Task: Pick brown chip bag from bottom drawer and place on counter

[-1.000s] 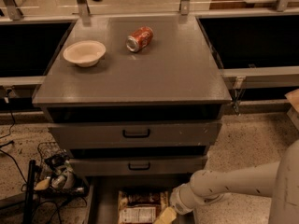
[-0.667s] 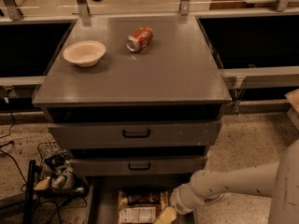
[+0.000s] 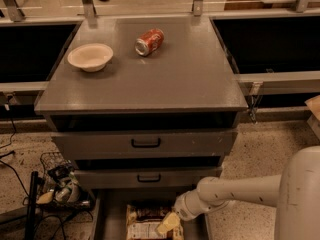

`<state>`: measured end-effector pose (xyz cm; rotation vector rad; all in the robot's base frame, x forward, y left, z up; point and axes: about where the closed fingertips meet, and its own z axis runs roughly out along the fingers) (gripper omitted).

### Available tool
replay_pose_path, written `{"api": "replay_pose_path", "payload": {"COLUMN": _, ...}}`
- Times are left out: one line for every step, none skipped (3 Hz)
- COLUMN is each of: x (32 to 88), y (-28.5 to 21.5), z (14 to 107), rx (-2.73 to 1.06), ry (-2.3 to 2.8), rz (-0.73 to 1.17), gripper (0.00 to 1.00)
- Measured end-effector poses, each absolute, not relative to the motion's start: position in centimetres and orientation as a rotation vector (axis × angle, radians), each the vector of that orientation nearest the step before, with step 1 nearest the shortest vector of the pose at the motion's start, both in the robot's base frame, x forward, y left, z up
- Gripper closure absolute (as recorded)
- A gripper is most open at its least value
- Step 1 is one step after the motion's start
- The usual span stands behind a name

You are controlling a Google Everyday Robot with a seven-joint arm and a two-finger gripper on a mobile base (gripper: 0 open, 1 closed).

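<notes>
The brown chip bag [image 3: 146, 223] lies flat on the floor of the open bottom drawer [image 3: 113, 219], at the bottom edge of the camera view; its lower part is cut off by the frame. My gripper [image 3: 167, 225] reaches in from the right on a white arm and sits at the bag's right edge, with one yellowish finger showing over the bag. The counter [image 3: 180, 79] is the grey cabinet top above the two shut upper drawers.
A red soda can [image 3: 149, 42] lies on its side and a cream bowl [image 3: 90, 57] stands on the counter's far left. A wire basket with cables [image 3: 62, 186] sits on the floor left of the cabinet. Black recesses flank the counter.
</notes>
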<state>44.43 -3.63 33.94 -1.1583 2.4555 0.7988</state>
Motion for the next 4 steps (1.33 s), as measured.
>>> {"api": "replay_pose_path", "payload": {"x": 44.5, "y": -3.6, "z": 33.9, "rx": -1.157, "ry": 2.455, "rz": 0.799, "gripper": 0.00}}
{"api": "replay_pose_path", "payload": {"x": 44.6, "y": -3.6, "z": 33.6, "rx": -1.141, "ry": 2.464, "rz": 0.768, "gripper": 0.00}}
{"api": "replay_pose_path", "payload": {"x": 44.9, "y": -3.5, "z": 32.4, "rx": -1.077, "ry": 2.496, "rz": 0.668, "gripper": 0.00}}
{"api": "replay_pose_path", "payload": {"x": 46.0, "y": -2.5, "z": 31.3, "rx": -1.032, "ry": 2.514, "rz": 0.593, "gripper": 0.00}}
